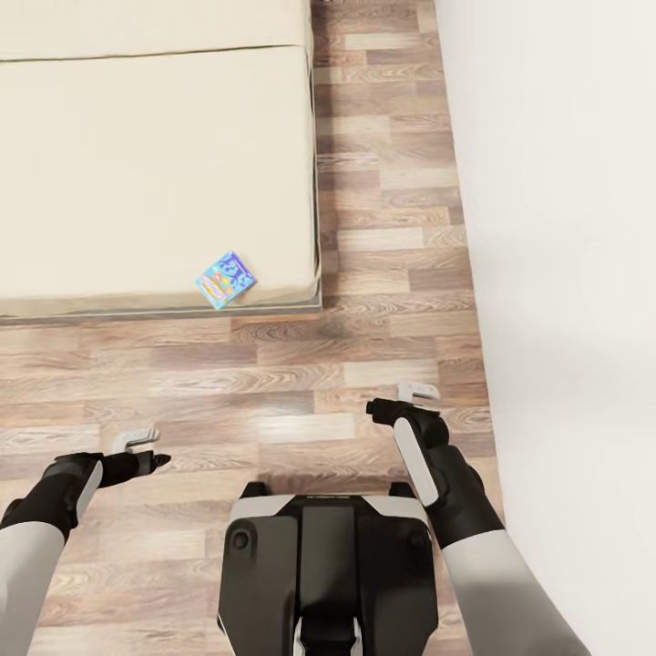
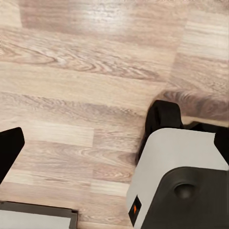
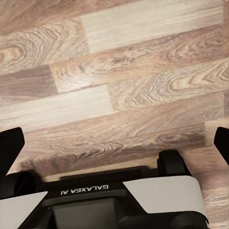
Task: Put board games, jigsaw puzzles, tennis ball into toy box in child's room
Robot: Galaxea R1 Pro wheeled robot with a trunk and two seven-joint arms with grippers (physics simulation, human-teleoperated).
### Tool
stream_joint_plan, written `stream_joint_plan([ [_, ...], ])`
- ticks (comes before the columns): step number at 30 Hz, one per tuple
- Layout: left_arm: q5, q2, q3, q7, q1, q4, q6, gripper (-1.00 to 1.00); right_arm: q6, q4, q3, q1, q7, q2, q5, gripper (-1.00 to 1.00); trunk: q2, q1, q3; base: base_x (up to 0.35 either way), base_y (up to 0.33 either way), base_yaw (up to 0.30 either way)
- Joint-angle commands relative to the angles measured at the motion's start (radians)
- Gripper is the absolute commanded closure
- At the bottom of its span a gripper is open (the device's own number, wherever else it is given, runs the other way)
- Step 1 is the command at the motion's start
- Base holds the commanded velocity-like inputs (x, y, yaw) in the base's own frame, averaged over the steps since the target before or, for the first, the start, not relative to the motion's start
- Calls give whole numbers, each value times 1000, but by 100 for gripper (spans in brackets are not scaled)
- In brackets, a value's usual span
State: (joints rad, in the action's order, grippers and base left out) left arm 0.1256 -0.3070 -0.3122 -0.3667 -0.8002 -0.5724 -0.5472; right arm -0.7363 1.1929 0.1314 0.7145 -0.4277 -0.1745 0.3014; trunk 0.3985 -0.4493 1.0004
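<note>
Wooden floor (image 1: 273, 383): board game (image 1: 225, 280) on bed (image 1: 137, 164), well beyond both seemingly parted grippers (image 1: 137, 440) (image 1: 412, 394).

Head cam sits up high, looking steeply down past the robot's base (image 1: 323, 565) at the wood floor (image 1: 273, 383) and the near corner of the bed (image 1: 155, 173) ahead. Both wrist cams hang low, facing down and back, so each one shares floor and base (image 2: 181, 181) (image 3: 119, 200) with it.

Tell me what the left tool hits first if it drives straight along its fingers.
Judging by the left wrist view, the left tool points down at the bare wood floor, so it would probably meet the planks first.
</note>
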Motion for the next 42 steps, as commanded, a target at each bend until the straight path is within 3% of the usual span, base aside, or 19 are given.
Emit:
stream_joint_plan([
  [1,11,1,-6,-9,-1,-1,-4,-100,-2,0,1,0,-10,0,10,-100,2,-1,-1,0,0,154],
  [22,10,3,-6,-5,-1,-1,-5,-100,-2,-8,0,0,-10,0,11,-100,2,-1,-33,0,0,156],
  [33,11,3,-4,-3,-1,-1,-5,-100,-1,-8,-1,-1,-10,0,12,-100,2,-1,-48,0,0,-11],
  [42,11,2,-4,-3,0,-1,-5,-100,48,-8,0,-12,-10,0,12,-100,2,-1,-51,0,0,-6],
])
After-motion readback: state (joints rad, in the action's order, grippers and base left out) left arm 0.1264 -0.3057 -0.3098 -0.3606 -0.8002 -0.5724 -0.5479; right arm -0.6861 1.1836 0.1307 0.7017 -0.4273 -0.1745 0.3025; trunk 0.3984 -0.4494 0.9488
